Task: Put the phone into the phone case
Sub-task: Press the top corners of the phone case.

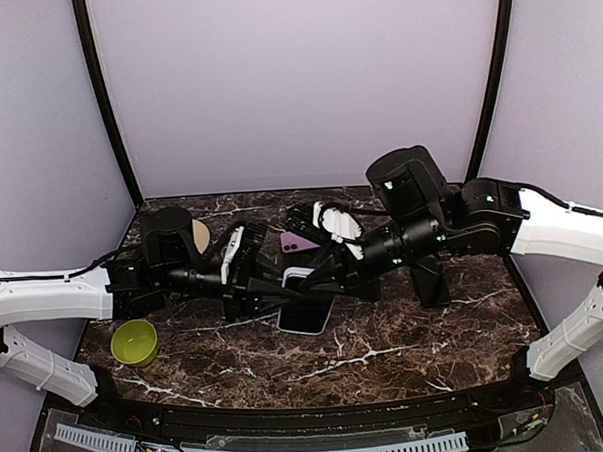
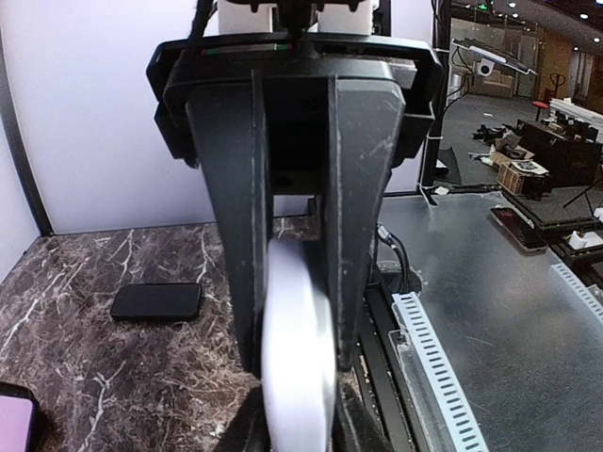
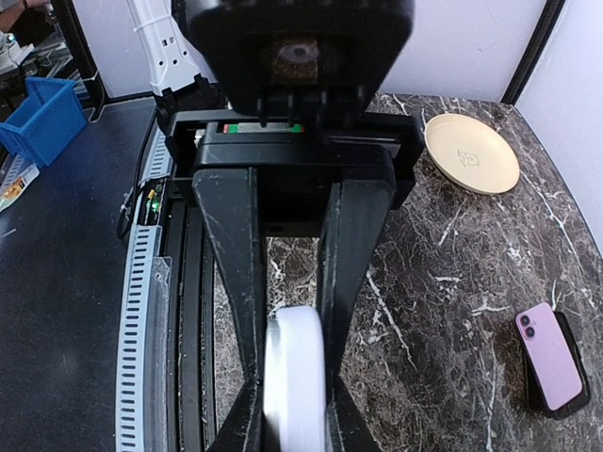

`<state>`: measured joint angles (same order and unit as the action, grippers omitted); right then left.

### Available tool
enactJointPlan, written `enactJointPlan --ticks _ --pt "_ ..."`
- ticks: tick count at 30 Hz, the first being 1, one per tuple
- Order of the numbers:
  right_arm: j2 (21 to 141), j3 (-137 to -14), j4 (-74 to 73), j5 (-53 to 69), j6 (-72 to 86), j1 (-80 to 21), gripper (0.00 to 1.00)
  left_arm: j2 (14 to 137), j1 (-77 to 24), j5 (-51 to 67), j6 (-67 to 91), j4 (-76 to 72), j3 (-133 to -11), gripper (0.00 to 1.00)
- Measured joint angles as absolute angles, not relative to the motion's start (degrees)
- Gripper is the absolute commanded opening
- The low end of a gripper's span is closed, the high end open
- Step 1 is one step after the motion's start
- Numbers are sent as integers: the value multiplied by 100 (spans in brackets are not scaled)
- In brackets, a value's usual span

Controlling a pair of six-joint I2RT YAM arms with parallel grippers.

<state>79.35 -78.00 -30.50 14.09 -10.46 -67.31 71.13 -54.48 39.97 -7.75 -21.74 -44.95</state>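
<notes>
Two phones show on or above the brown marble table [image 1: 436,330]. A white-edged phone [image 1: 307,314] with a dark face is held up at the middle, and a pink phone [image 3: 548,356] rests on a flat black case [image 3: 573,341] just beyond it. One more flat black slab [image 2: 156,301] lies well apart from the white-edged phone; whether it is a phone or a case is hard to tell. One tan round plate [image 3: 471,153] and one lime-green bowl [image 1: 134,341] sit to the white-edged phone's left. Two grippers meet at that phone. The left gripper [image 2: 297,363] has its jaws drawn nearly together, loose around the rounded white edge. The right gripper [image 3: 294,377] pinches the same edge.
</notes>
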Motion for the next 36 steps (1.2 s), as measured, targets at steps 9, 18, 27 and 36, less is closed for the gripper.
enactJointPlan --ticks 9,18,27,36 --pt "7467 -7752 -2995 1472 -1044 -6698 0 7120 -5454 3940 -742 -2187 -4506 16" --pt "7415 -7649 -2877 1468 -976 -6648 29 7133 -5461 3913 -762 -2206 -4506 0" --pt "7835 -7964 -3079 1151 -961 -6648 42 7172 -5461 3675 -749 -2040 -4506 0" --pt "8077 -8121 -3247 1164 -1046 -6648 3 7220 -5461 3618 -751 -1975 -4506 0"
